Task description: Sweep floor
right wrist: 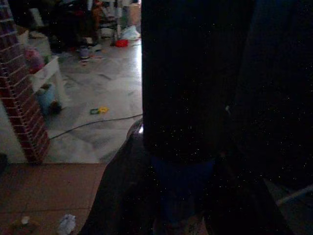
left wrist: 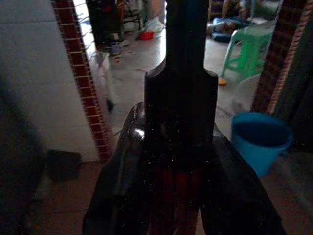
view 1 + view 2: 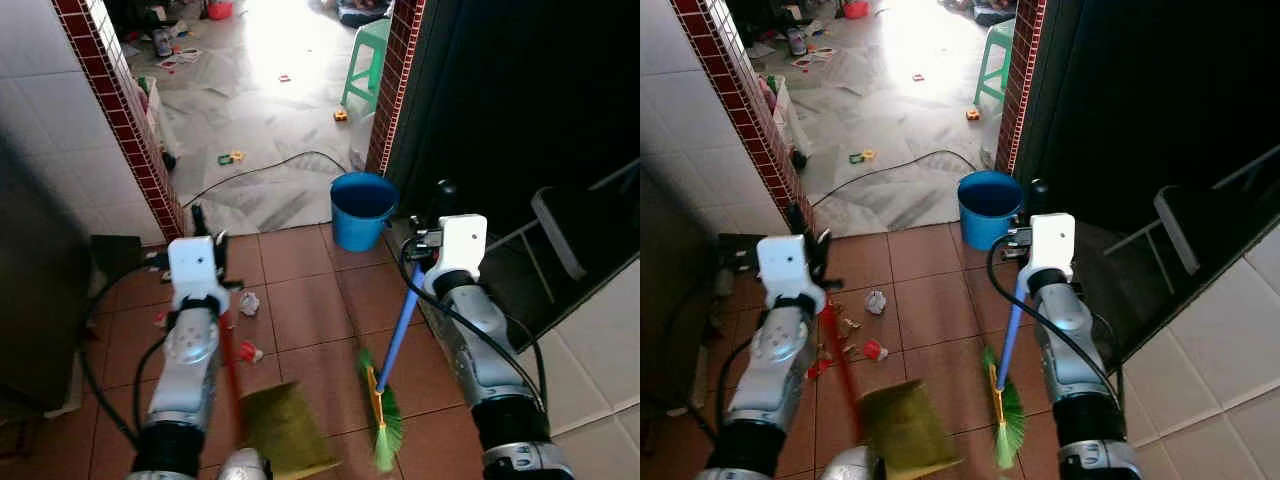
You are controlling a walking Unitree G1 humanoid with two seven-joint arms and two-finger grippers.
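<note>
My left gripper (image 3: 198, 222) is shut on the red handle (image 3: 230, 362) of an olive dustpan (image 3: 285, 430), which rests low on the terracotta tiles between my arms. My right gripper (image 3: 443, 198) is shut on the blue handle (image 3: 402, 320) of a broom, whose green bristles (image 3: 385, 420) touch the floor just right of the dustpan. Litter lies ahead of the dustpan: a crumpled white paper (image 3: 248, 302) and a red-and-white scrap (image 3: 250, 352). The left wrist view has the red handle (image 2: 178, 193) between dark fingers. The right wrist view has the blue handle (image 1: 183, 188).
A blue bucket (image 3: 362, 208) stands at the doorway by the right brick pillar (image 3: 395, 85). A black cable (image 3: 260, 168) crosses the marble floor beyond, with small toys and a green stool (image 3: 368, 62). A white tiled wall with a brick edge (image 3: 125, 120) is on the left, a dark panel on the right.
</note>
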